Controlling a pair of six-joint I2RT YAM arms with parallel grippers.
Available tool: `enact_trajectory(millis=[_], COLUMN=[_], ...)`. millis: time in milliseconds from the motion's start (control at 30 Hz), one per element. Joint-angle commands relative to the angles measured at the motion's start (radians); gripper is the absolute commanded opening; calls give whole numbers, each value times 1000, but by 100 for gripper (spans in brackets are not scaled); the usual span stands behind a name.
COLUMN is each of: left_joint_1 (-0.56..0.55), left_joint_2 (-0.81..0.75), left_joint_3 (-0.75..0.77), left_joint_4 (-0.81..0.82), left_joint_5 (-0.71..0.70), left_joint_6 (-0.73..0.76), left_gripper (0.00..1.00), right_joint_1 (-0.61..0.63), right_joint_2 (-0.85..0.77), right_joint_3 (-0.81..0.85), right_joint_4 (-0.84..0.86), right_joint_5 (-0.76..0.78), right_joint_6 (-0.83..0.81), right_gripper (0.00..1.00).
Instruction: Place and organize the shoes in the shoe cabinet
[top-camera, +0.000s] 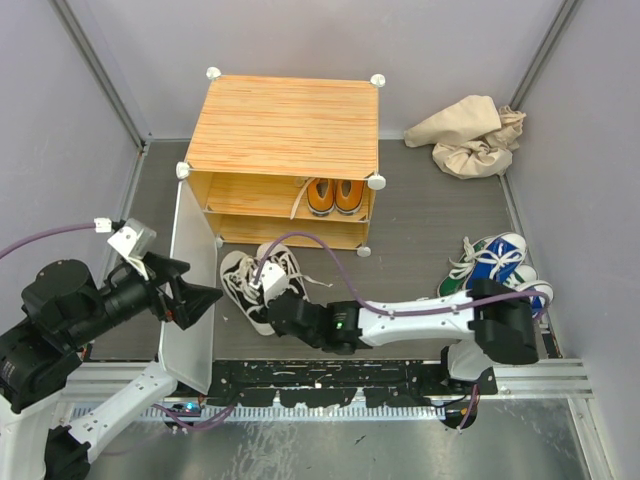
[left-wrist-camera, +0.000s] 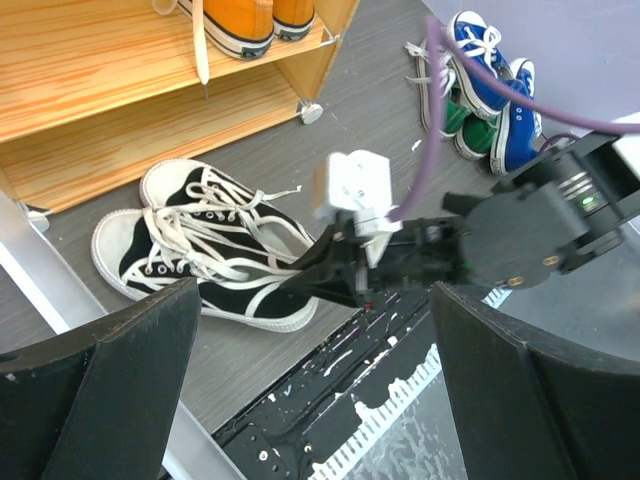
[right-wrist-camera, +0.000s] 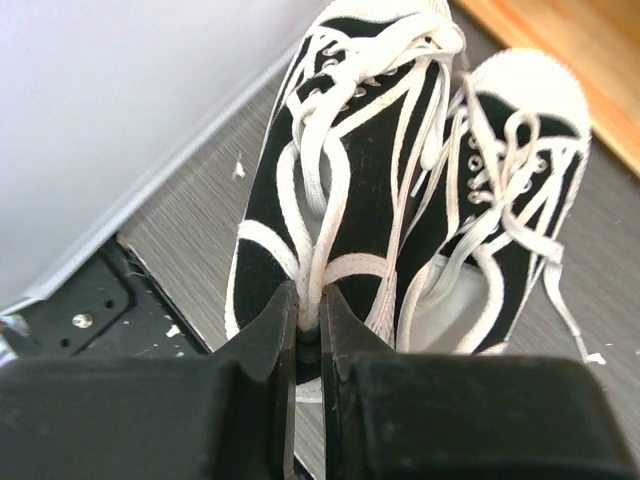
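Right end effector (right-wrist-camera: 308, 318): pinched almost shut on the heel rim of one white-and-black shoe (right-wrist-camera: 310, 180) | shoe: on the tabletop (top-camera: 430, 220), just before the shoe cabinet (top-camera: 285, 125) | feel: likely light, soft, floppy laces; the heel rim looks best to grab | left end effector (top-camera: 198, 303): wide, empty

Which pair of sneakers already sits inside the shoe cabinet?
The orange pair, in the upper compartment; the white-and-black pair, blue pair and green pair are all on the floor outside.

Green shoes (left-wrist-camera: 461, 117) mostly under the blue pair (left-wrist-camera: 478, 62); orange shoes (left-wrist-camera: 240, 22) cropped at the left wrist view's top.
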Motion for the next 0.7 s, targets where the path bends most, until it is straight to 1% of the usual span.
enact_trajectory(millis=[0,133,233,367,533,667], left_joint_1=[-2,-2,-1,-2,-2,-2], left_joint_2=[10,16,14,11,24,32], left_joint_3=[44,54,55,50,79,117], left_joint_4=[38,40,42,49,54,64], left_joint_5=[2,4,4,15,30,33], left_joint_6=[-3,-5,-5,-11,-13,-14], left_gripper=[98,98,98,98,98,98], right_joint_1=[8,8,8,-7,-47,-110], right_joint_2=[-154,-195,-229,-240,-206,-148], right_joint_3=[90,134,136,119,141,184], right_joint_4=[40,-7,6,80,195,272], right_joint_5=[82,105,131,198,258,254], right_joint_6=[-36,-49,-70,-107,-161,-153], right_gripper=[1,1,1,1,1,1])
